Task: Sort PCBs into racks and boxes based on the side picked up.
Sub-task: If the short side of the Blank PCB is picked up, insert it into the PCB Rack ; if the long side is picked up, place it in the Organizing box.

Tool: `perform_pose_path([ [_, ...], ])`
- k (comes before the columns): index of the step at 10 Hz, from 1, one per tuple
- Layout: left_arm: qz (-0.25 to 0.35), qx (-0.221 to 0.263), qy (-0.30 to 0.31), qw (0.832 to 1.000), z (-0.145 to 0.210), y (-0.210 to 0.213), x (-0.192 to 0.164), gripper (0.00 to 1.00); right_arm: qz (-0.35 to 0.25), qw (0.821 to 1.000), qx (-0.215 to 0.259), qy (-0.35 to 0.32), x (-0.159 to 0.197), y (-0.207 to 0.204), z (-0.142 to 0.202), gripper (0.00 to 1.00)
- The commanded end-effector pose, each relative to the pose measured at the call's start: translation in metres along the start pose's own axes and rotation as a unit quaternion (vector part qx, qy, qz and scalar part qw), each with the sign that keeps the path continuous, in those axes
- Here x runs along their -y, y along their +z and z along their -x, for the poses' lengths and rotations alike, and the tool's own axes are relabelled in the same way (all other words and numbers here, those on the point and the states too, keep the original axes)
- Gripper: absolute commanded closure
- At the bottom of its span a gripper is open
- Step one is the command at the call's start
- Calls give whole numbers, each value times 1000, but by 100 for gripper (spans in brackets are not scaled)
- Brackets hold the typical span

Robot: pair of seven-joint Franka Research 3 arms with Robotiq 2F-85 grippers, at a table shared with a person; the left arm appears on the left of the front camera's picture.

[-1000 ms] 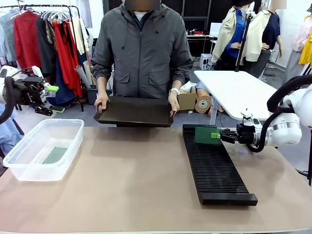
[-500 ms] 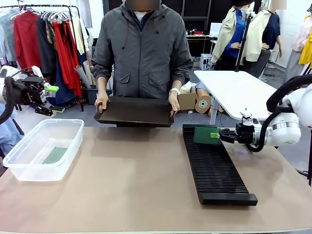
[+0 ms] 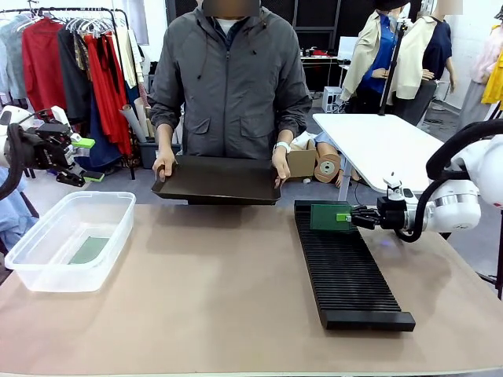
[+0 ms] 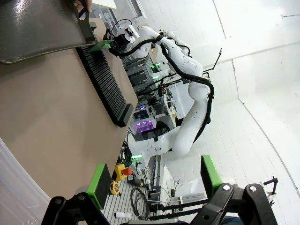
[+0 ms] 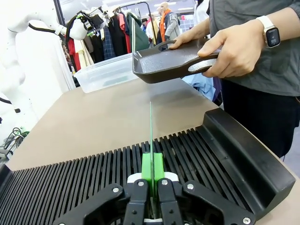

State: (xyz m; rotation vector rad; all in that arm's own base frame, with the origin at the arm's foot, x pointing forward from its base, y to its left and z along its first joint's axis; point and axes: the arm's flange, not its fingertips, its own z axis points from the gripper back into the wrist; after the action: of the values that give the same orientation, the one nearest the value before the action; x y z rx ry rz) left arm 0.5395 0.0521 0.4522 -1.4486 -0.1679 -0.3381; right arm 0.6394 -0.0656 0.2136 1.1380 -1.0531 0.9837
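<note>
Right hand point(image 3: 346, 217) pinches PCB point(image 3: 322, 217) edge-on over rack point(image 3: 346, 271) far end.

1. In the right wrist view the board point(image 5: 151, 126) shows edge-on, so neither face can be told.
2. The rack point(image 5: 140, 159) runs off that picture's left edge.
3. In the tub point(image 3: 71, 239) lies a second board point(image 3: 88, 250), its face unclear through the plastic.
4. The tray point(image 4: 37, 28) is cut by the left wrist picture's top edge.
</note>
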Motion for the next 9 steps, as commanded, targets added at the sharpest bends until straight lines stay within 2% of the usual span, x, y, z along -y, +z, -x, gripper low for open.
perform_pose_path([
  [1,-4,-1,2,1000,1,1,3,0,-3,1000,-25,-2,7,-1,-2,100],
  [9,-4,-1,2,1000,1,1,3,0,-38,999,-34,1,10,9,14,100],
])
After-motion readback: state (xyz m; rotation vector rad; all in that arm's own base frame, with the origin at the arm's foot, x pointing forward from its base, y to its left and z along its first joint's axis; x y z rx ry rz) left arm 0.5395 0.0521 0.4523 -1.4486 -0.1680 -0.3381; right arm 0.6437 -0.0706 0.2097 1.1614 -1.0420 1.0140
